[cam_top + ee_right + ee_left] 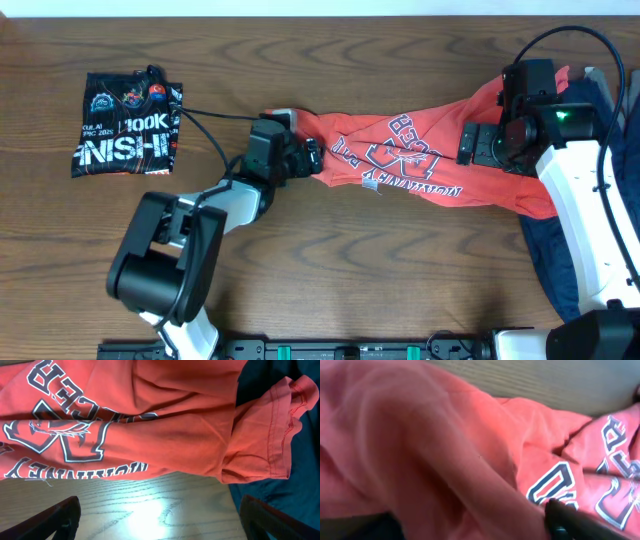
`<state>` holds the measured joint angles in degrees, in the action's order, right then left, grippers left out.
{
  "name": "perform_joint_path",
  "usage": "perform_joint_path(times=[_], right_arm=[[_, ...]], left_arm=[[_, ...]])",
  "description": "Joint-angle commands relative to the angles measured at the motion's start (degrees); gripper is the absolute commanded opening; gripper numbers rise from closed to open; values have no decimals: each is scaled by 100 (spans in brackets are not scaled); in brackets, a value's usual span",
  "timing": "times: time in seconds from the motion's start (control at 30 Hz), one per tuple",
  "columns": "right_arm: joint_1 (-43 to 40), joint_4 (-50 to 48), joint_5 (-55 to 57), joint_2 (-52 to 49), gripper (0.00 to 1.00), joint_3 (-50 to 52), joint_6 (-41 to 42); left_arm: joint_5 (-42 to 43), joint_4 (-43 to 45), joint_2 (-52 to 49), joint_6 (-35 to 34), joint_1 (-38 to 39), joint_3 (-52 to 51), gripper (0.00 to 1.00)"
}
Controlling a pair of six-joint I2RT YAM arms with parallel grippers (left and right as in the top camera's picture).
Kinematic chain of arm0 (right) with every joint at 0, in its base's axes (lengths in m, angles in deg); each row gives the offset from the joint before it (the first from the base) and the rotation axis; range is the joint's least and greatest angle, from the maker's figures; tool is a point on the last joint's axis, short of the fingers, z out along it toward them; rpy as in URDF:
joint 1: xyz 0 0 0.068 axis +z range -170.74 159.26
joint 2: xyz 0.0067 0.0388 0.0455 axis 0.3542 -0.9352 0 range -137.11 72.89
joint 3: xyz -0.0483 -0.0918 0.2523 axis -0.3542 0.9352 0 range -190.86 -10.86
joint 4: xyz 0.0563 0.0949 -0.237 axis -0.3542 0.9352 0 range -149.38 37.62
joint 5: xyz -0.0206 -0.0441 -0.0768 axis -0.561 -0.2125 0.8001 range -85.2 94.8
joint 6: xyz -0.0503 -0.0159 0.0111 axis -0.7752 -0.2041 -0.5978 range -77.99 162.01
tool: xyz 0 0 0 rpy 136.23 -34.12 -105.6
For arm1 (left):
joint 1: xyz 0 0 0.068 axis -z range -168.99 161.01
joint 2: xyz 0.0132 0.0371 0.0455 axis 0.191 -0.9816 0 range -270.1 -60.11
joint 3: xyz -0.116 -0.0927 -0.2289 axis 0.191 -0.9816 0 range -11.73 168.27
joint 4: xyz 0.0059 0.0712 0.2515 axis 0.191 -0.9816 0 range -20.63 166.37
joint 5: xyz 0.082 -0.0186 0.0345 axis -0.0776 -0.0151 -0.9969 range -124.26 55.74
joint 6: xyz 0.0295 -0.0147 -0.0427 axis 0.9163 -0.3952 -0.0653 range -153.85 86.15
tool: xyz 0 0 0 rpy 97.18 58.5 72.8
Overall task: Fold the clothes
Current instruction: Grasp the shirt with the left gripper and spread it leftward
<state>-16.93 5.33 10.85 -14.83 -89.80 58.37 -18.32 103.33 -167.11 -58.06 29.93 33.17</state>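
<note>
The orange-red T-shirt [420,150] with the navy-and-white crest print lies stretched across the middle of the table, bunched to a narrow end at the left. My left gripper [312,158] is at that bunched end. In the left wrist view its fingers [470,522] stand apart with orange fabric [445,450] piled between them. My right gripper [470,145] hovers over the shirt's right part; its fingers [160,512] are wide open and empty. The navy blue T-shirt [548,255] lies at the right under the right arm and also shows in the right wrist view [300,470].
A folded black printed shirt [128,125] lies at the far left of the wooden table [380,270]. A black cable [215,115] runs from it toward the left arm. The right arm's white forearm reaches over the navy shirt at the right edge.
</note>
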Motion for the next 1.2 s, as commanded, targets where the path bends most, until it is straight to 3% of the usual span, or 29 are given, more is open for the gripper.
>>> perform_joint_path(times=[0.0,0.07,0.17,0.27,0.5,0.63,0.67,0.7,0.77,0.8,0.83,1.03,1.17], right_arm=[[-66,37,39,101,99,-24,103],[-66,68,39,101,99,-24,146],[-66,74,37,101,99,-24,146],[-66,72,37,101,99,-24,146],[-66,68,-28,101,99,-24,144],[-66,72,-28,101,99,-24,144],[-66,72,-28,101,99,-24,144],[-66,70,-26,101,99,-24,142],[-66,68,-26,101,99,-24,142],[-66,68,-26,101,99,-24,142],[-66,68,-26,101,99,-24,142],[-131,66,-26,98,99,-24,142],[-136,42,-24,94,99,-24,140]], left_arm=[[-96,474,-57,-118,-90,52,35],[-146,896,-28,-125,-284,136,21],[-157,946,57,-278,-699,507,19],[-160,632,66,-291,-1150,1117,6],[-160,-981,66,175,-2017,2796,6],[17,-2218,72,186,-2181,3250,8],[170,-2505,72,186,-2179,3274,15],[413,-2846,72,184,-2162,3274,37],[868,-3552,70,181,-2090,3274,67],[1019,-3915,70,181,-2044,3274,87],[1141,-4273,70,181,-1989,3274,98],[1600,-6470,70,144,-1364,3268,98],[1600,-7020,70,140,-682,3147,98]])
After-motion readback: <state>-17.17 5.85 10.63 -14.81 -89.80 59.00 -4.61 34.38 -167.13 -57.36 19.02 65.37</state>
